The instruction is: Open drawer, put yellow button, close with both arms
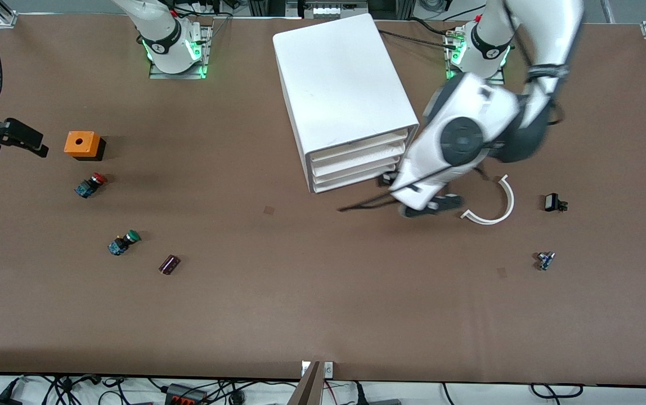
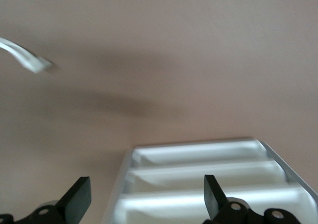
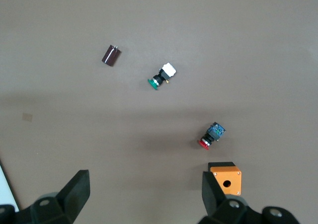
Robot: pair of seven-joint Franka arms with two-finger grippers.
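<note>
The white cabinet (image 1: 345, 84) stands mid-table with its three drawers shut; the uppermost drawer (image 1: 359, 147) is closed. My left gripper (image 1: 408, 193) is open and empty, well above the table in front of the drawers at the cabinet corner toward the left arm's end. In the left wrist view its fingers (image 2: 77, 200) straddle the drawer fronts (image 2: 198, 177). My right gripper (image 1: 29, 140) is open and empty, up over the table near the orange box at the right arm's end; it also shows in the right wrist view (image 3: 144, 194). No yellow button is in view.
Toward the right arm's end lie an orange box (image 1: 82, 144) (image 3: 226, 179), a red-capped switch (image 1: 91, 184) (image 3: 211, 135), a green-capped switch (image 1: 124, 242) (image 3: 161, 76) and a dark cylinder (image 1: 169, 264) (image 3: 111, 55). A white curved strip (image 1: 494, 205) (image 2: 25, 57) and two small parts (image 1: 553, 202) (image 1: 545, 260) lie toward the left arm's end.
</note>
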